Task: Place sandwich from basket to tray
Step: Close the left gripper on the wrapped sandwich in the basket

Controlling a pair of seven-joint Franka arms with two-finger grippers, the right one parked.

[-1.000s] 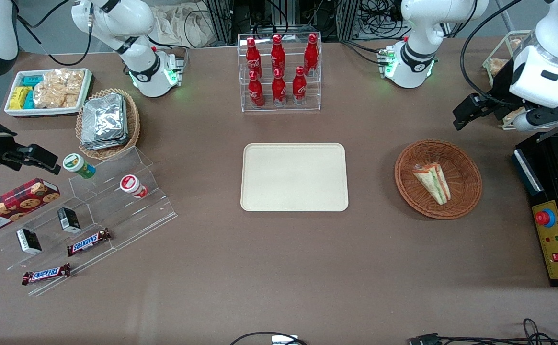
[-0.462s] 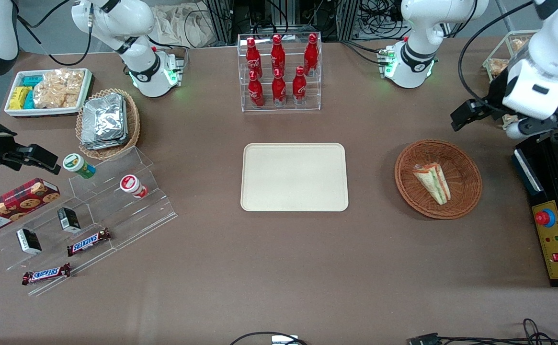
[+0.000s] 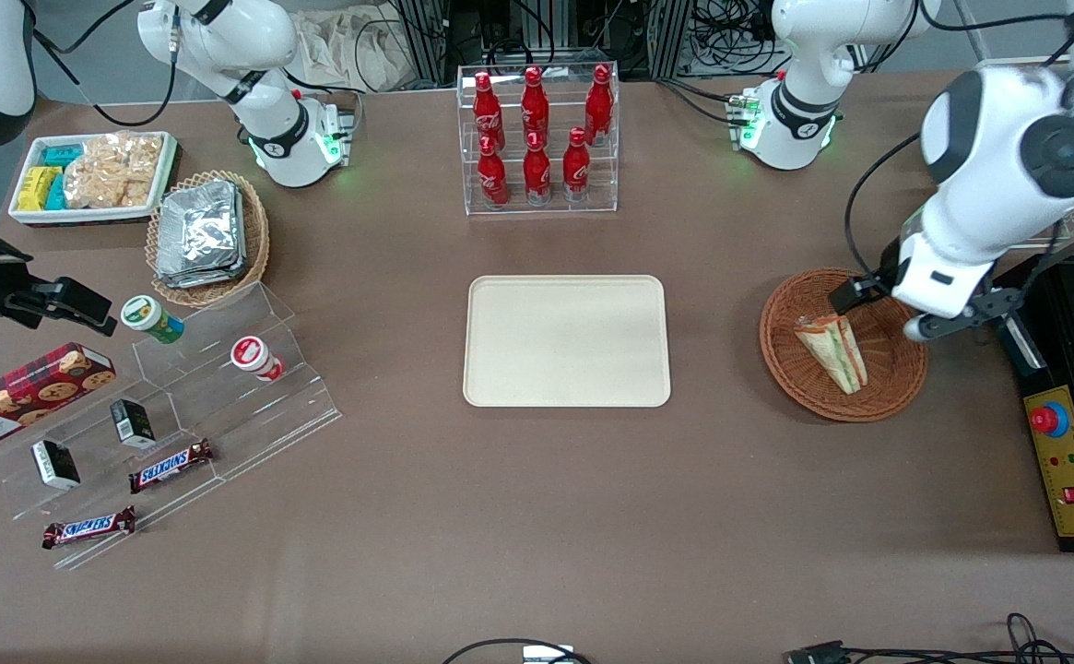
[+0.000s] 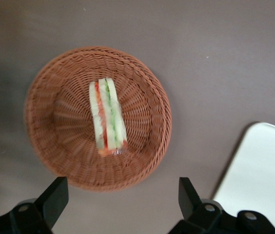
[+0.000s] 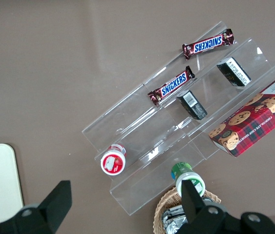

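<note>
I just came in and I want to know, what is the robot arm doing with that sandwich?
It is about to pick it up. The gripper hangs open above the basket, not touching anything. The sandwich lies in the basket, untouched. The tray where it must go sits beside the basket, with nothing on it.

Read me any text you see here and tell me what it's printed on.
"SNICKERS": both bars on the clear stand.
"CHOCOLATE CHIP": the cookie box; its other print is too small.
Red bottles: script unreadable.
The gripper, open above the basket: no text.
</note>
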